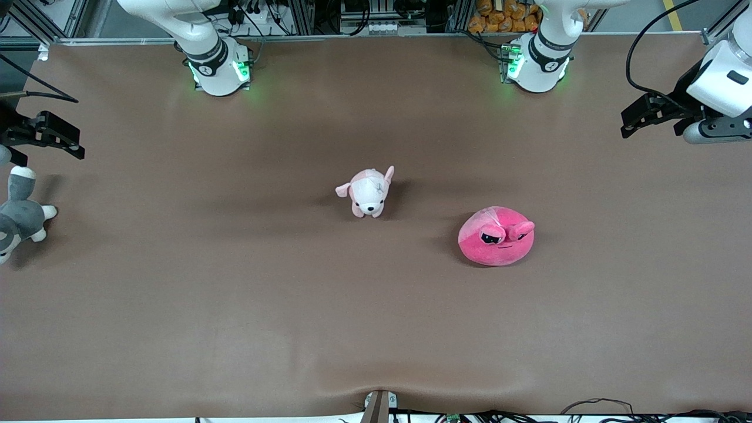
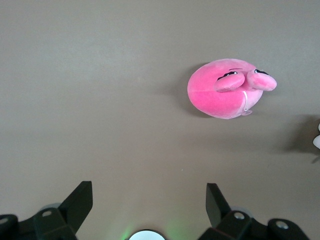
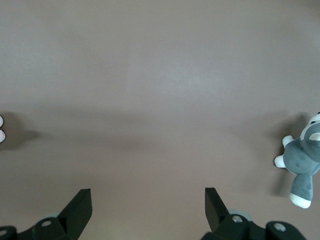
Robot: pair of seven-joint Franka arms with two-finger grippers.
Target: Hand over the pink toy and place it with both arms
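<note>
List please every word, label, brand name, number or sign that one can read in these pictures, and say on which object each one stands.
None can be read.
Right arm's base: a small round dark mark, too small to read.
Left arm's base: the same kind of mark, also too small.
Pink toy, pale puppy plush, grey-and-white plush, brown table: no text or label visible.
Left gripper and right gripper: no markings visible.
</note>
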